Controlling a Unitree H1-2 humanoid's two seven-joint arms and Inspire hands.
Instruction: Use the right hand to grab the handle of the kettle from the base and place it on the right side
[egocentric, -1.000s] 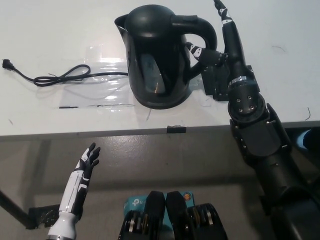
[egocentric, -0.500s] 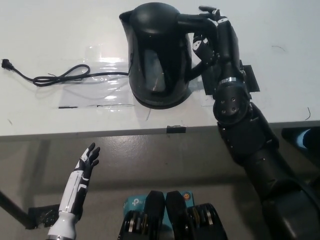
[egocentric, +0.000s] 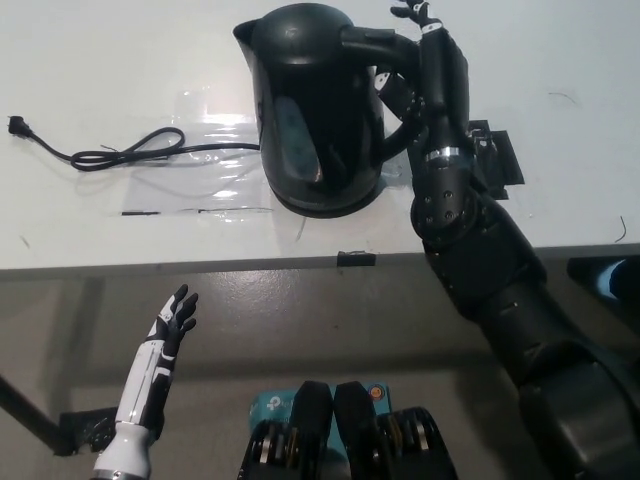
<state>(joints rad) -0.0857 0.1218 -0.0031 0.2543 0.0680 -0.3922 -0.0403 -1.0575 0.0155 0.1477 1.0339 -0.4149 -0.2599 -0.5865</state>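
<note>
Right hand (egocentric: 425, 70) at the kettle handle (egocentric: 400, 60), fingers wrapped round it.

At the near left, below the table edge, the white left hand (egocentric: 170, 325) rests with its fingers apart and nothing in them. On the white table (egocentric: 120, 60) a black power cord (egocentric: 120, 153) lies coiled at the left, its plug towards the far left and its other end running right to the base (egocentric: 330, 205). The black kettle (egocentric: 315, 110) stands upright on that base, spout to the left, handle to the right, in the middle of the far part of the table. The black right arm comes in from the near right and crosses the table edge; its hand is closed on the handle. A black flat patch (egocentric: 497, 160) lies on the table just right of the arm.
</note>
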